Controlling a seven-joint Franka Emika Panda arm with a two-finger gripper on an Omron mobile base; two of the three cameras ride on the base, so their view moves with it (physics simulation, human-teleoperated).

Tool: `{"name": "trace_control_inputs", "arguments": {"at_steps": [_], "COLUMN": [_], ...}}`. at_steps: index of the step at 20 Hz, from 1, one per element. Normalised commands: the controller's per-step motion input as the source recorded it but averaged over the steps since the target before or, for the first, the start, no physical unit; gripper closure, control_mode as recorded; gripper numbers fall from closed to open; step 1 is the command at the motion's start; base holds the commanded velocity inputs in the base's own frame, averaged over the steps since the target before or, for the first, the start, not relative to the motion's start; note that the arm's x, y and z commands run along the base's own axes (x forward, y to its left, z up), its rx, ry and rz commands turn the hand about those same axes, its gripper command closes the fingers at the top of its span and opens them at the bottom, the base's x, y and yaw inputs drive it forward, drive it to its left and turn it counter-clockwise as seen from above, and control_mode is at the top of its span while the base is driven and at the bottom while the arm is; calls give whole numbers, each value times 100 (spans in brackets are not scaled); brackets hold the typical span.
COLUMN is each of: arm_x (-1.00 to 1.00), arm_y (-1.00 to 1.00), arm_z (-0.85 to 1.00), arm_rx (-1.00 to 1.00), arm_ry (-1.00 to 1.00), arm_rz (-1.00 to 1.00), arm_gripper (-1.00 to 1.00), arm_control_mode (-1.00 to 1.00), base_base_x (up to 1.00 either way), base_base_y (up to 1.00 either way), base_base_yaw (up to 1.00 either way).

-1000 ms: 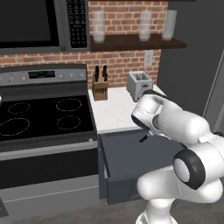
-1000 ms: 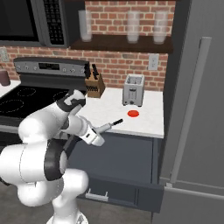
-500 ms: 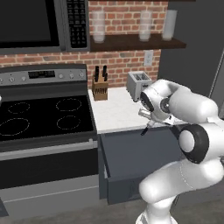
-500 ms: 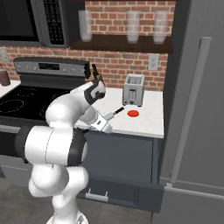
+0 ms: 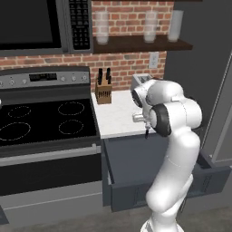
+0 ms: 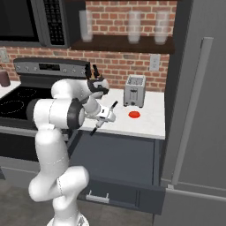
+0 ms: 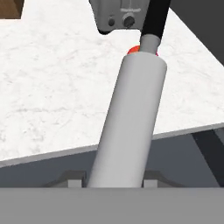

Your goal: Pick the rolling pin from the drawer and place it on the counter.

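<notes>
My gripper (image 6: 102, 116) is shut on the rolling pin (image 6: 105, 115), which it holds tilted in the air above the front edge of the white counter (image 6: 148, 124). In the hand view the rolling pin (image 7: 131, 122) is a grey barrel with a black handle end, reaching from between my fingertips (image 7: 72, 179) over the counter (image 7: 57, 87) toward the toaster. The dark grey drawer (image 6: 119, 196) stands pulled out below. From the left, the arm covers the hand, and a dark end of the pin (image 5: 146, 133) pokes out over the drawer (image 5: 107, 181).
A steel toaster (image 6: 133, 90) stands at the back of the counter, with a small red object (image 6: 133, 114) in front of it. A knife block (image 5: 104, 93) sits by the black stovetop (image 5: 45, 122). The grey fridge (image 6: 198, 110) bounds the right side.
The arm has swung up and toward the counter with the rolling pin in the gripper, from over the drawer to the counter's front edge.
</notes>
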Motion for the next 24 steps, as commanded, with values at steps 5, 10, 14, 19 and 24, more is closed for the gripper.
{"name": "trace_control_inputs", "arguments": {"at_steps": [5, 10, 14, 19, 24], "arm_x": [96, 92, 80, 95, 39], "arm_y": [6, -13, -35, -12, 4], "arm_z": [3, 0, -9, -9, 23], "arm_rx": [-9, 0, 3, 5, 1], "arm_ry": [25, 24, 15, 10, 5], "arm_rz": [22, 17, 18, 17, 14], "arm_gripper": [100, 100, 100, -100, -100], "arm_control_mode": [-100, -100, -100, -100, -100], "base_base_x": [0, 0, 0, 0, 0], "base_base_y": [0, 0, 0, 0, 0], "base_base_yaw": [0, 0, 0, 0, 0]}}
